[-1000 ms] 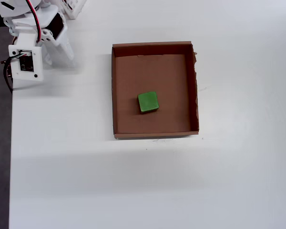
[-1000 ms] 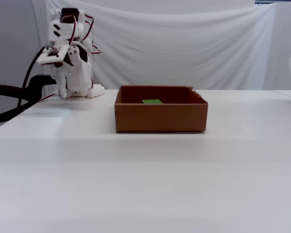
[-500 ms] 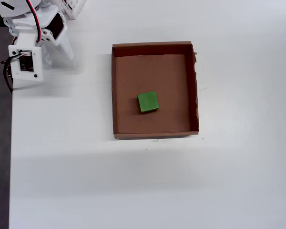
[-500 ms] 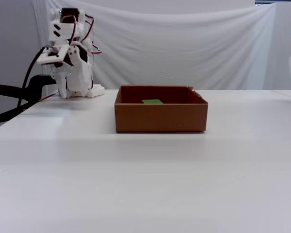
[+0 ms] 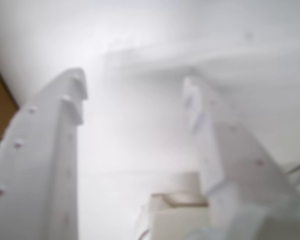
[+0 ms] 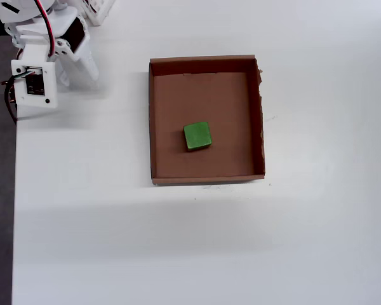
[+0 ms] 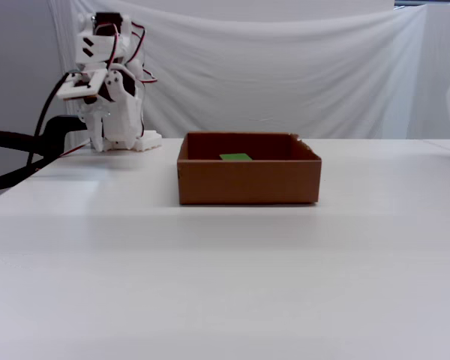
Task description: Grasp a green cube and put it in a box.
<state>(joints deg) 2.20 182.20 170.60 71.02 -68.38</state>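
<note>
The gripper [image 5: 135, 95] stands with its fingers spread apart and nothing between them, pointing down at the white tabletop [image 6: 178, 248]. The arm [image 7: 105, 90] is folded up compactly at the tabletop's far left corner in the fixed view, well apart from the box [image 6: 153, 121]. The green cube [image 6: 197, 136] rests inside the box, near its middle.
</note>
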